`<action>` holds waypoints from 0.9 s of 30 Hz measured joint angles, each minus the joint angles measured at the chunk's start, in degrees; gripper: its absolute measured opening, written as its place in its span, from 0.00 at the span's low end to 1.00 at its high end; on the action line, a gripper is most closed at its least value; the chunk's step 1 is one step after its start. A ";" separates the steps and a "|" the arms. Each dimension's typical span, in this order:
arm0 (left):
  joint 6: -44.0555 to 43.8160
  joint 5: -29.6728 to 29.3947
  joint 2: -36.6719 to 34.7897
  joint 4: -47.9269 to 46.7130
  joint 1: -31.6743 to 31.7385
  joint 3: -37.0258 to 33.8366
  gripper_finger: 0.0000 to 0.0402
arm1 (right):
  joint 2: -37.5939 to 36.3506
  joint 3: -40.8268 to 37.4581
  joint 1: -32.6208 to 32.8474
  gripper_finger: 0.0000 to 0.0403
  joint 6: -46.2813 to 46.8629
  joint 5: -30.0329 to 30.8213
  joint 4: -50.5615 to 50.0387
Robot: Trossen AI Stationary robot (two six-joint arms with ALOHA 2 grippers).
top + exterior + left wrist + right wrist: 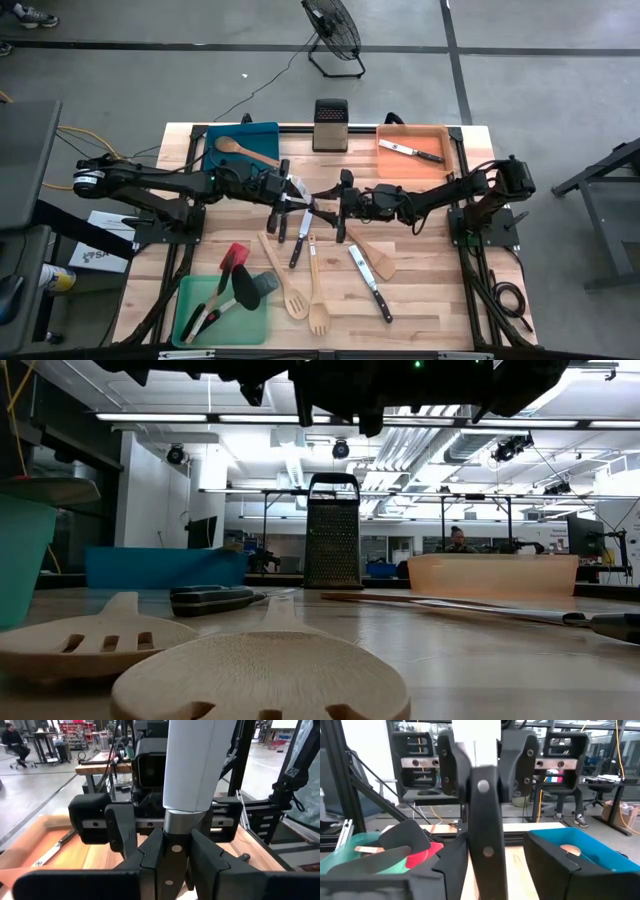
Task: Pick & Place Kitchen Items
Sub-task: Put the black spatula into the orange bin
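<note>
Left gripper (292, 192) pinches a knife (192, 765) by its black handle at table centre, facing the right gripper (338, 196), whose fingers (490, 835) flank the same handle, not yet visibly clamped. Risk: release before that grip seats would drop the knife. Behind the left gripper, the blue tray (262, 132) holds 1 wooden spoon (243, 150); behind the right, the orange tray (448, 150) holds 1 knife.

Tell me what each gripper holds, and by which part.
The left gripper clamps a black-handled knife by its handle, close to the blade. The right gripper straddles the handle's other end, jaws not yet shut.
</note>
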 joint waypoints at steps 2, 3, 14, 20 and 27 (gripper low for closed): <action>-0.04 0.21 0.85 0.67 0.00 0.00 0.16 | 0.00 0.00 0.02 0.42 -0.14 0.01 -0.01; -0.24 0.21 1.18 0.56 0.02 0.00 0.16 | 0.00 0.00 0.02 0.41 -0.20 0.10 -0.03; -1.76 0.18 1.39 -0.87 0.02 -0.02 0.16 | -0.04 0.07 0.02 0.20 0.67 -2.55 -2.12; -2.95 -1.32 1.38 -2.48 0.00 -0.02 0.24 | -0.04 0.07 -0.02 0.20 2.33 -2.87 -3.26; -2.96 -1.69 1.29 -2.08 0.00 0.02 0.57 | -2.12 -0.04 0.02 0.20 2.71 -0.09 -7.78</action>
